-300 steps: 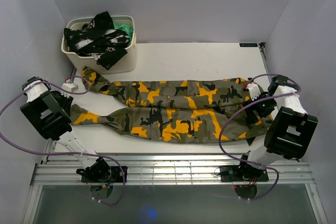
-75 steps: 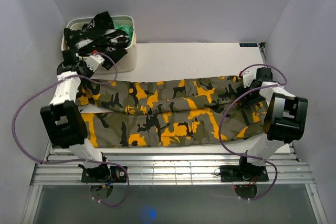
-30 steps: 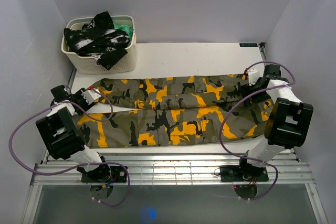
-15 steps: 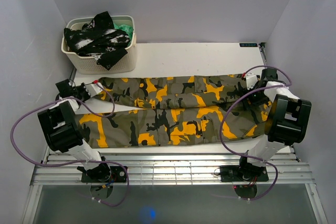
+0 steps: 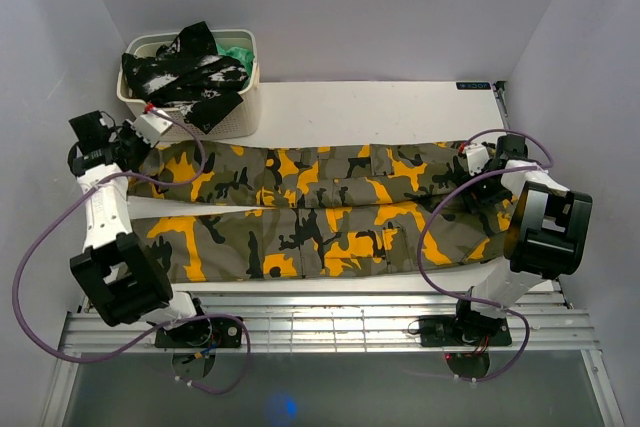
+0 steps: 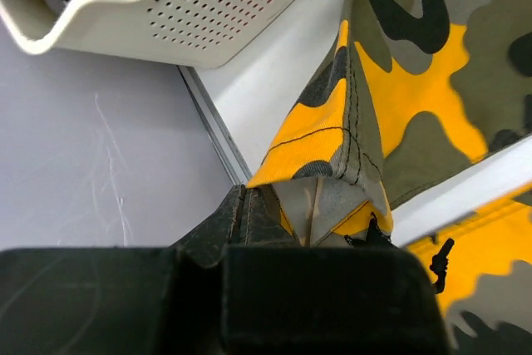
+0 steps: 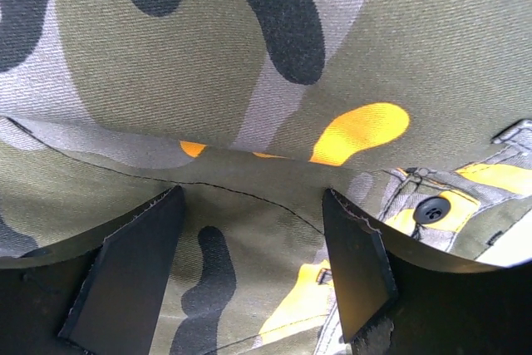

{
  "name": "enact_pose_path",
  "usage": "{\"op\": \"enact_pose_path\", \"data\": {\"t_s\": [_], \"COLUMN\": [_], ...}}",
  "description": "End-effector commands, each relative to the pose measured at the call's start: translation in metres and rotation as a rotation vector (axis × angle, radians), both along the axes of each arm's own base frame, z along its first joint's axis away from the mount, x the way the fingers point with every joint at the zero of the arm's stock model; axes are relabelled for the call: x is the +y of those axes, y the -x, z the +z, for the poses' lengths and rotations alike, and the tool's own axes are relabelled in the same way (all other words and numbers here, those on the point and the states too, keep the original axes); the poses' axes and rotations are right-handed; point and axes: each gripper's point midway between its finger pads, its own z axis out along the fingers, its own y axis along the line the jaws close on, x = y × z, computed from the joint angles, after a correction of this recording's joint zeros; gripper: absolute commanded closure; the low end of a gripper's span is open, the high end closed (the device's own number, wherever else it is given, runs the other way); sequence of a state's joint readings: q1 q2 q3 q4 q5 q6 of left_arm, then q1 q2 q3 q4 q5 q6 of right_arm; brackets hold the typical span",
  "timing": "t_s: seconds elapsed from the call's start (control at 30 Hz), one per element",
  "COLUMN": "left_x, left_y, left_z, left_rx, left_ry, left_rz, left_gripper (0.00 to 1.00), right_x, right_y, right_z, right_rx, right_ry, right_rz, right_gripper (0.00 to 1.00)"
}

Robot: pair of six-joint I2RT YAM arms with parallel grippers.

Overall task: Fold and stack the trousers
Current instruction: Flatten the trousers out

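Observation:
The camouflage trousers [image 5: 320, 212] lie flat across the table, legs to the left and waist to the right, with a strip of bare table between the leg ends. My left gripper [image 5: 148, 140] is shut on the far leg's hem next to the basket. In the left wrist view the gripper [image 6: 287, 224] pinches the yellow-and-olive hem [image 6: 332, 164], lifted off the table. My right gripper [image 5: 478, 165] is at the waist end. In the right wrist view it [image 7: 245, 268] is open over the cloth [image 7: 249, 81], with a waist button [image 7: 431, 207] to its right.
A cream perforated basket [image 5: 190, 112] stands at the back left, holding a black-and-white mottled garment [image 5: 185, 72] and green cloth [image 5: 238, 52]. Its wall [image 6: 191, 14] is close to my left gripper. Grey walls close both sides. A metal rail [image 5: 320, 322] runs along the near edge.
My left gripper has moved back and up toward the basket with the far leg's hem, pulling that leg out leftward. The right gripper has stayed at the waist.

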State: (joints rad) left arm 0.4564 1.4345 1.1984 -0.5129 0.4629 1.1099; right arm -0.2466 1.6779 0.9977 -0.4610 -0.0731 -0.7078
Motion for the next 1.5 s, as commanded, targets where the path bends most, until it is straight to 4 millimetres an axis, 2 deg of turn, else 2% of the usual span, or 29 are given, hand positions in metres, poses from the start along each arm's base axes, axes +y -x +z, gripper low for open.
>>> {"op": "enact_pose_path", "data": {"t_s": [0.0, 0.1, 0.2, 0.27, 0.3, 0.33, 0.37, 0.4, 0.43, 0.47, 0.5, 0.53, 0.57, 0.63, 0.67, 0.77, 0.83, 0.87, 0.9, 0.97, 1.0, 1.03, 1.07, 1.1, 1.17, 1.23, 1.27, 1.4, 1.47], "left_x": [-0.014, -0.008, 0.001, 0.011, 0.018, 0.024, 0.037, 0.051, 0.065, 0.082, 0.095, 0.106, 0.118, 0.127, 0.131, 0.135, 0.126, 0.118, 0.114, 0.101, 0.087, 0.071, 0.057, 0.037, 0.013, -0.001, -0.007, -0.021, -0.024], "left_y": [0.032, 0.042, 0.037, 0.022, 0.013, 0.004, -0.013, -0.025, -0.034, -0.055, -0.063, -0.07, -0.083, -0.088, -0.092, -0.094, -0.087, -0.084, -0.08, -0.07, -0.065, -0.053, -0.046, -0.038, -0.019, -0.006, 0.004, 0.026, 0.03], "left_z": [0.024, 0.025, 0.001, -0.007, -0.032, -0.041, -0.035, -0.064, -0.07, -0.053, -0.058, -0.083, -0.071, -0.089, -0.086, -0.069, -0.065, -0.04, -0.034, -0.032, -0.011, -0.023, -0.021, -0.005, -0.026, -0.028, -0.043, -0.063, -0.063], "left_rx": [0.074, 0.14, 0.225, 0.24, 0.301, 0.31, 0.283, 0.333, 0.335, 0.278, 0.281, 0.322, 0.281, 0.311, 0.298, 0.252, 0.255, 0.21, 0.194, 0.194, 0.164, 0.211, 0.221, 0.198, 0.262, 0.275, 0.314, 0.372, 0.37], "left_ry": [0.148, 0.213, 0.274, 0.297, 0.338, 0.346, 0.338, 0.369, 0.379, 0.365, 0.353, 0.37, 0.355, 0.345, 0.345, 0.348, 0.368, 0.379, 0.381, 0.396, 0.406, 0.435, 0.456, 0.461, 0.479, 0.51, 0.53, 0.557, 0.552], "left_rz": [0.106, 0.184, 0.254, 0.288, 0.337, 0.359, 0.378, 0.448, 0.482, 0.498, 0.536, 0.574, 0.587, 0.623, 0.633, 0.661, 0.649, 0.621, 0.612, 0.585, 0.512, 0.476, 0.419, 0.326, 0.292, 0.272, 0.275, 0.269, 0.263], "left_gripper": [1.0, 1.0, 1.0, 1.0, 1.0, 1.0, 1.0, 1.0, 1.0, 1.0, 1.0, 1.0, 1.0, 0.99, 0.85, 0.63, 0.4, 0.39, 0.21, 0.2, 0.2, 0.2, 0.2, 0.2, 0.21, 0.23, 0.23, 0.25, 0.26], "right_x": [-0.008, -0.008, -0.008, -0.008, -0.007, -0.006, -0.007, -0.008, -0.009, -0.01, -0.011, -0.011, -0.01, -0.009, -0.008, -0.002, 0.005, 0.006, 0.007, 0.012, 0.018, 0.021, 0.024, 0.025, 0.018, 0.008, 0.004, -0.014, -0.026], "right_y": [-0.004, -0.004, -0.007, -0.009, -0.009, -0.008, -0.009, -0.008, -0.008, -0.008, -0.008, -0.008, -0.008, -0.013, -0.015, -0.019, -0.014, -0.01, -0.006, 0.009, 0.016, 0.029, 0.038, 0.045, 0.064, 0.077, 0.081, 0.139, 0.158], "right_z": [0.008, 0.008, 0.008, 0.01, 0.009, 0.009, 0.01, 0.01, 0.01, 0.01, 0.011, 0.013, 0.016, 0.025, 0.03, 0.053, 0.068, 0.072, 0.08, 0.083, 0.087, 0.085, 0.08, 0.076, 0.056, 0.039, 0.031, -0.012, -0.018], "right_rx": [-0.038, -0.037, -0.038, -0.034, -0.031, -0.022, -0.025, -0.02, -0.019, -0.018, -0.018, -0.02, -0.022, -0.039, -0.047, -0.07, -0.065, -0.06, -0.069, -0.03, -0.025, 0.02, 0.046, 0.07, 0.143, 0.193, 0.205, 0.353, 0.401], "right_ry": [0.052, 0.053, 0.05, 0.045, 0.039, 0.036, 0.037, 0.04, 0.045, 0.051, 0.056, 0.057, 0.057, 0.049, 0.042, 0.014, -0.007, -0.009, 0.0, -0.02, -0.034, -0.044, -0.056, -0.06, -0.028, 0.009, 0.028, 0.114, 0.15], "right_rz": [0.011, 0.011, 0.014, 0.012, 0.012, 0.013, 0.013, 0.011, 0.012, 0.014, 0.015, 0.016, 0.023, 0.031, 0.034, 0.058, 0.107, 0.118, 0.144, 0.183, 0.211, 0.243, 0.259, 0.266, 0.272, 0.252, 0.259, 0.296, 0.301], "right_gripper": [0.27, 0.27, 0.27, 0.27, 0.27, 0.27, 0.28, 0.29, 0.29, 0.3, 0.31, 0.31, 0.32, 0.32, 0.32, 0.33, 0.33, 0.34, 0.34, 0.34, 0.35, 0.36, 0.38, 0.39, 0.44, 0.46, 0.49, 0.54, 0.57]}}
